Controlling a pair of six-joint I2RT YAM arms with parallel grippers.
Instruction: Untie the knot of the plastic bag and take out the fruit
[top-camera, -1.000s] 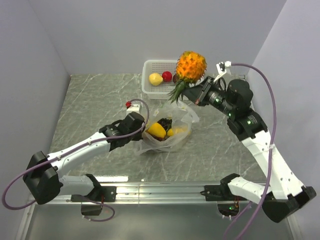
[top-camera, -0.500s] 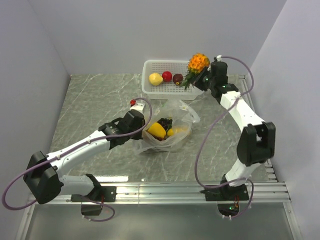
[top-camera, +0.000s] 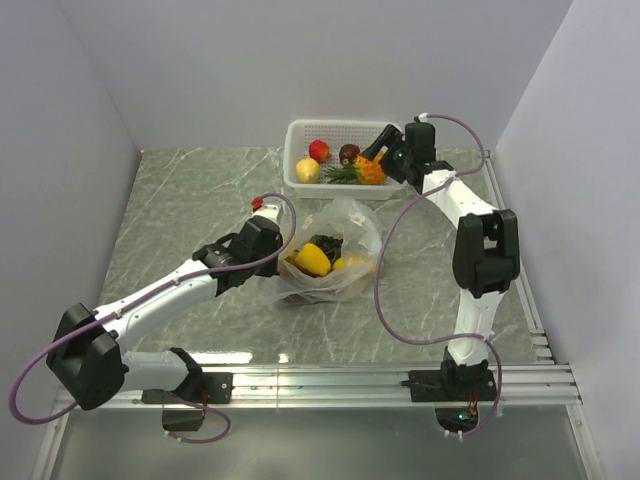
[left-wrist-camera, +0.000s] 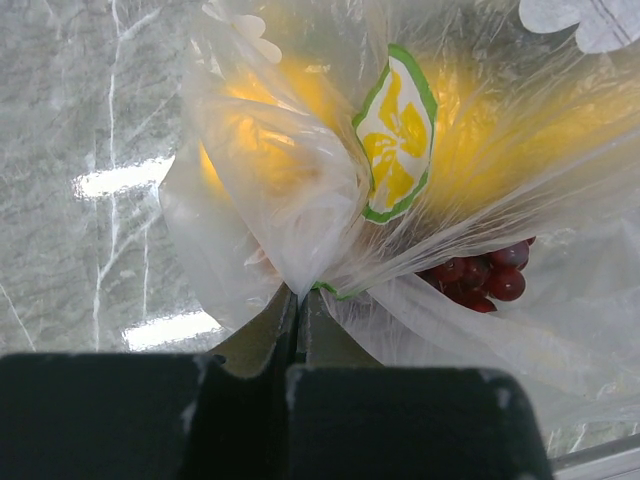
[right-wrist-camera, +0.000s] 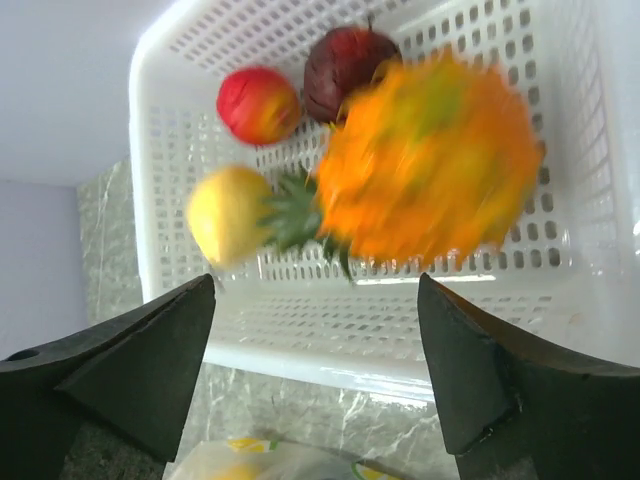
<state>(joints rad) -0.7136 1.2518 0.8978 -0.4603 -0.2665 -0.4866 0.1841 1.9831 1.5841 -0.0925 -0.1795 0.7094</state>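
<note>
The clear plastic bag (top-camera: 350, 225) lies mid-table with yellow fruit (top-camera: 312, 260) and dark grapes (top-camera: 325, 242) inside. My left gripper (top-camera: 284, 263) is shut on a pinched fold of the bag (left-wrist-camera: 300, 200) at its left side, and red grapes (left-wrist-camera: 485, 278) show through the film. My right gripper (top-camera: 385, 148) hangs open over the right end of the white basket (top-camera: 296, 130). The orange pineapple (top-camera: 362, 172) lies loose in the basket. In the right wrist view the pineapple (right-wrist-camera: 430, 170) is blurred, beyond the wide-apart gripper (right-wrist-camera: 315, 288).
The basket (right-wrist-camera: 300, 335) also holds a yellow fruit (top-camera: 308, 171), a red one (top-camera: 319, 150) and a dark purple one (top-camera: 349, 153). It stands against the back wall. Grey walls close in the marble table (top-camera: 180, 200) at left and right.
My right arm carried the pineapple from above the bag to the basket. Its jaws opened and the pineapple now lies in the basket. The left gripper kept its hold.
</note>
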